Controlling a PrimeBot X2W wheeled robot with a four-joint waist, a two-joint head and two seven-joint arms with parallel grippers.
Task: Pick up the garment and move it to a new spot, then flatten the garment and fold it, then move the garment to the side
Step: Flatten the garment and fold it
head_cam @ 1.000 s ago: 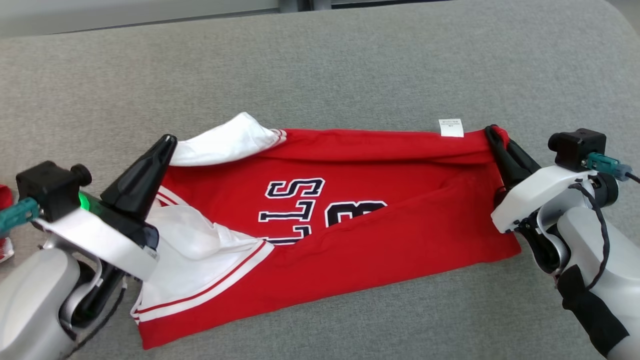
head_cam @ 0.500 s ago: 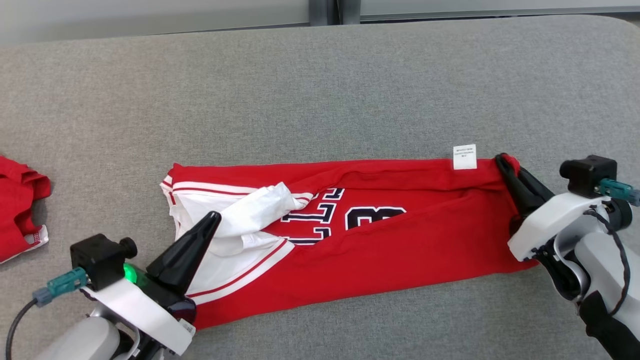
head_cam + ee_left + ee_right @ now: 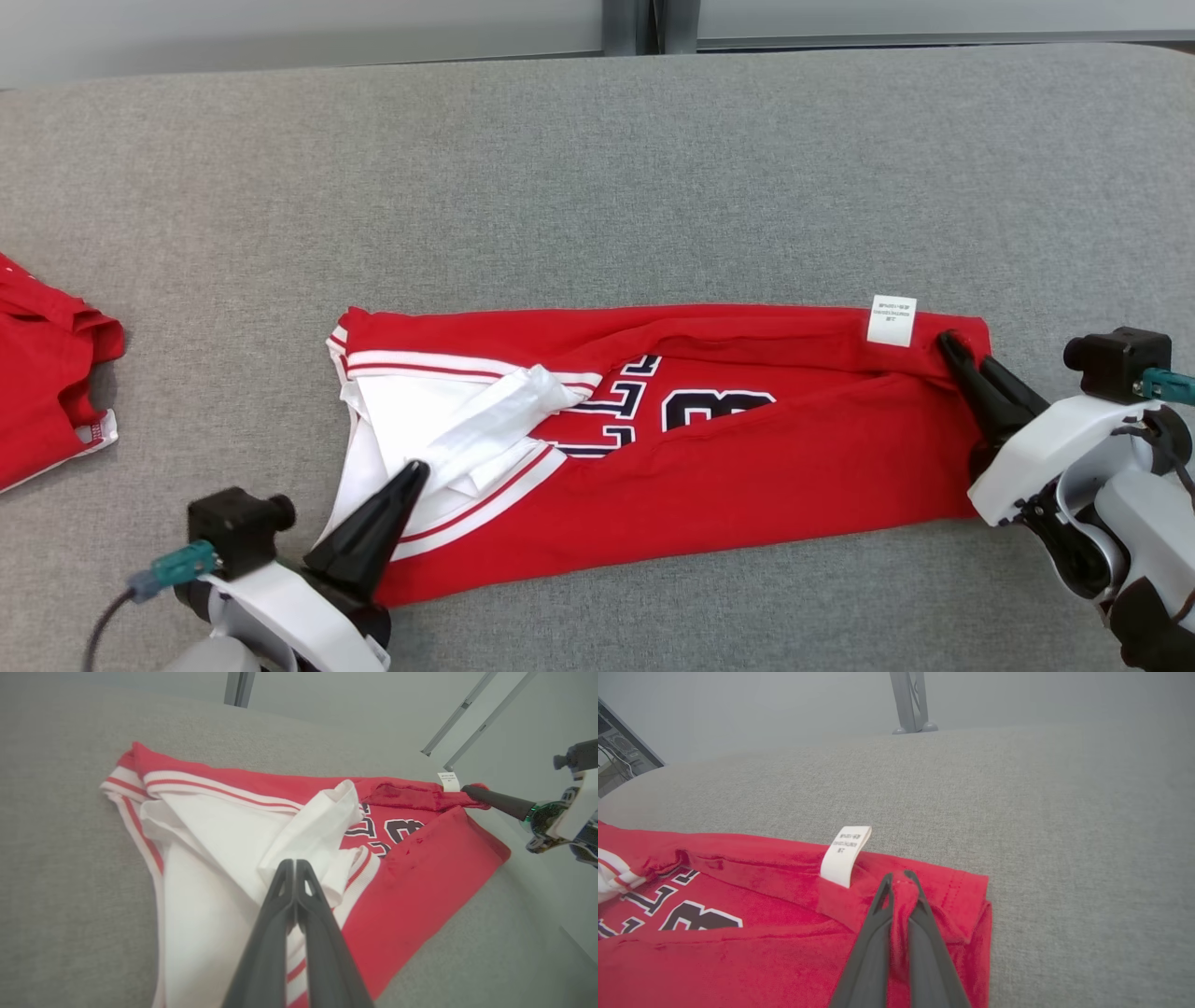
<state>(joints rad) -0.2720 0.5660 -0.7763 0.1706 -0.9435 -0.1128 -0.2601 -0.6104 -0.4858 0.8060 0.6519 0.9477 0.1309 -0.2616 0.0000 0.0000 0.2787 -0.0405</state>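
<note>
Fingers point(image 3: 874, 952) of right gripper point(image 3: 947, 340) pinching shirt point(image 3: 747, 476) at far-right corner, left gripper point(image 3: 417, 469) pressed together, pulled back near, sleeve point(image 3: 499, 415) drawn in over shirt, fold half laid.

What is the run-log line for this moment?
red jersey: folded lengthwise on grey surface | left tool: shut, tip at white panel | right tool: shut on jersey corner
</note>
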